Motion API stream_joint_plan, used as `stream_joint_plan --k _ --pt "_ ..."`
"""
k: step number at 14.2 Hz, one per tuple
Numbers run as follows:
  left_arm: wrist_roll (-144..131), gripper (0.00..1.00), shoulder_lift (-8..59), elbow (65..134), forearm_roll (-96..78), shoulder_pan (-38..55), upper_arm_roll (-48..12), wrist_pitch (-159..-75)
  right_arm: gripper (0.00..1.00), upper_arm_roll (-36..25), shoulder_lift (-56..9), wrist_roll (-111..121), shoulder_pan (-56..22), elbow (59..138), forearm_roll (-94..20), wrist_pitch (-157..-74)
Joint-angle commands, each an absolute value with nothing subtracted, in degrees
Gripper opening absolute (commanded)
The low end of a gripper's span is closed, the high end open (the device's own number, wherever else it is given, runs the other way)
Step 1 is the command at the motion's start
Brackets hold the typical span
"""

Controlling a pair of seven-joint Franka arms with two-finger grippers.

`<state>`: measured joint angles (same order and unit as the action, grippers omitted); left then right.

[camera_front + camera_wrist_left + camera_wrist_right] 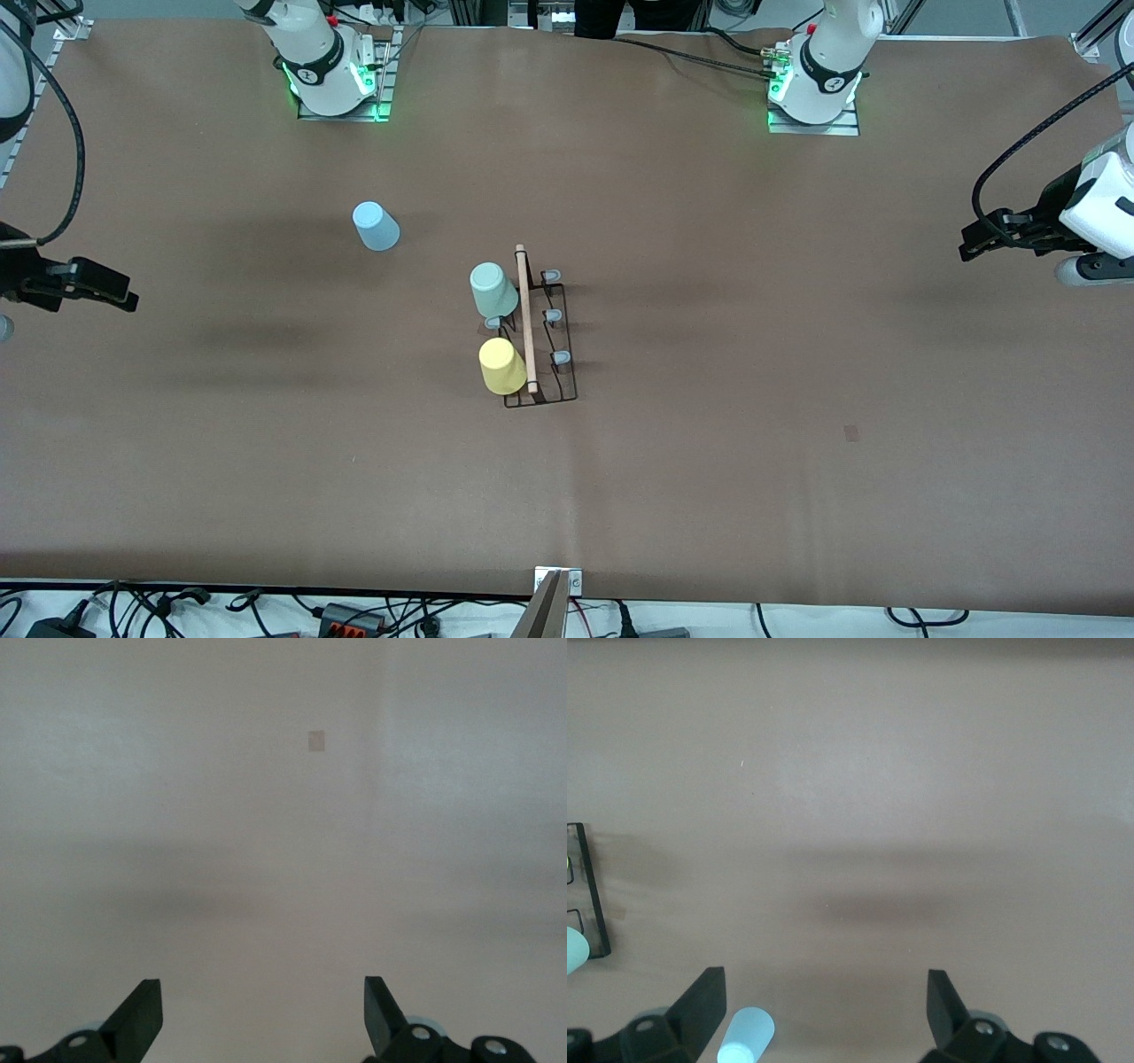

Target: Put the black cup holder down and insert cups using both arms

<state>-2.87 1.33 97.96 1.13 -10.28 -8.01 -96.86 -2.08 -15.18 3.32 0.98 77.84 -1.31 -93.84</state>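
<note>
Brown worktop (797,399). Left gripper (263,1019) & right gripper (826,1010) hang over opposite ends, jaws spread wide, empty, touching nothing. Black cup holder (542,341) mid-worktop, well apart from both; mint cup (493,289) and yellow cup (502,366) on its pegs. Blue cup (376,226) stands apart, toward right arm's end.

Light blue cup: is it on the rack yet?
No. The light blue cup stands on the bare table, apart from the black cup holder, toward the right arm's end.
</note>
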Motion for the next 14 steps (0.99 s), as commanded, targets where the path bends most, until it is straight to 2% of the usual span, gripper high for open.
stream_joint_plan --k 1,5,14 --pt "-1.4 1.00 1.0 98.4 1.7 -10.7 -8.3 -97.6 1.00 -2.1 -9.7 4.5 0.7 87.2 -0.4 -97.6" --pt "-1.4 1.00 1.0 98.4 1.7 -10.9 -8.3 -97.6 1.00 -2.0 -1.5 4.5 0.8 100.8 -0.4 -104.4" --pt "-1.4 1.00 1.1 98.4 1.7 -11.1 -8.3 -97.6 1.00 -1.8 -1.0 5.3 0.5 99.3 -0.2 -102.0"
